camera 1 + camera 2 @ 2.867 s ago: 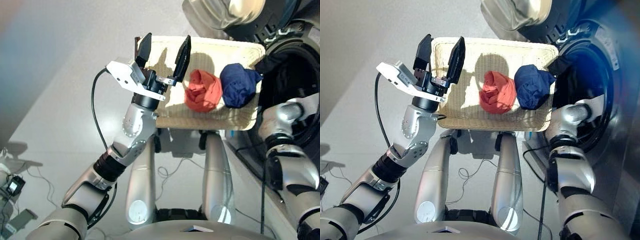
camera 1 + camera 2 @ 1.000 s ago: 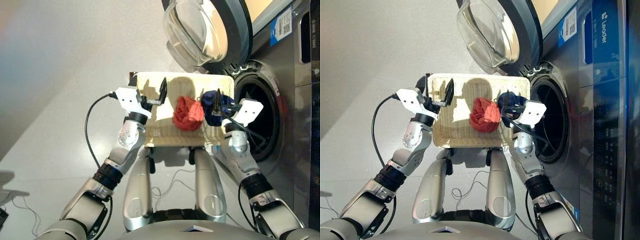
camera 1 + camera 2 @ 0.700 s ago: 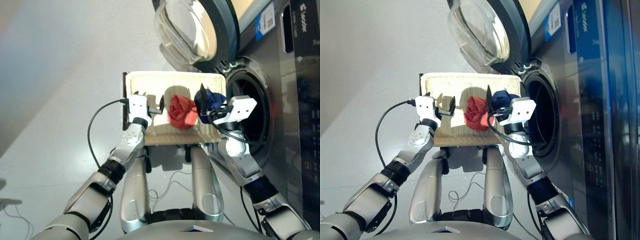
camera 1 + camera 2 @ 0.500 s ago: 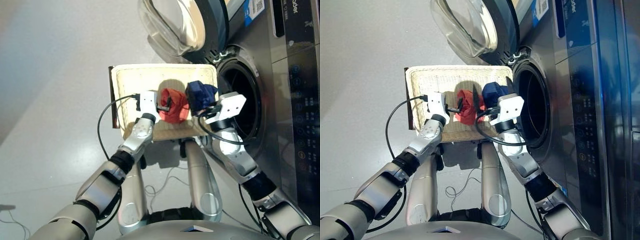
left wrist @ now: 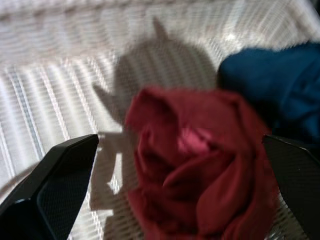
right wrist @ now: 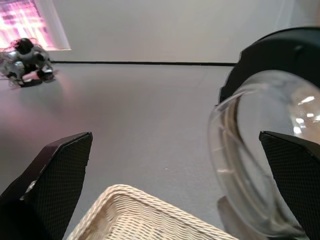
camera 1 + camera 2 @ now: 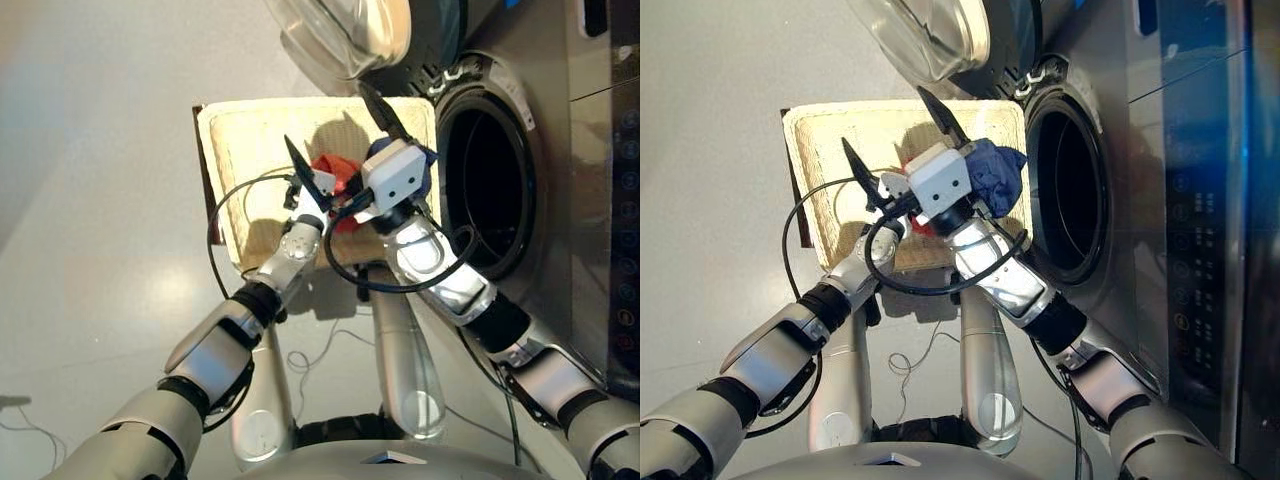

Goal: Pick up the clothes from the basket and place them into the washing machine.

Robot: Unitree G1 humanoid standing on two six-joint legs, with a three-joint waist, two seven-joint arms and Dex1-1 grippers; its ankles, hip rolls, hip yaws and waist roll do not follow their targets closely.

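The left gripper point(image 5: 165, 195) stands wide open and empty, its two black fingers point(image 5: 55, 175) splayed to either side of the orange-red bundle point(image 5: 200, 175), which sits directly ahead of it on the floor of the cream wicker basket point(image 7: 230, 150). Just beyond that bundle, toward the washing machine point(image 7: 490, 180), the dark blue bundle point(image 7: 995, 175) lies touching or nearly touching it. The black garment cannot be made out in these views.

The right gripper point(image 6: 165, 190) is likewise spread wide with nothing in it; it points up and away over the basket's rim at the open glass door point(image 6: 260, 165) and the grey floor, not at any cloth.

The orange-red bundle looks like a loosely crumpled knot of soft fabric: probably light, limp and easily squashed, with no fragile part. It would likely sag and trail once lifted. The raised folds at its crown, midway between the left fingers, seem the best place to pinch, deep enough to gather several layers without catching the blue cloth beside it.
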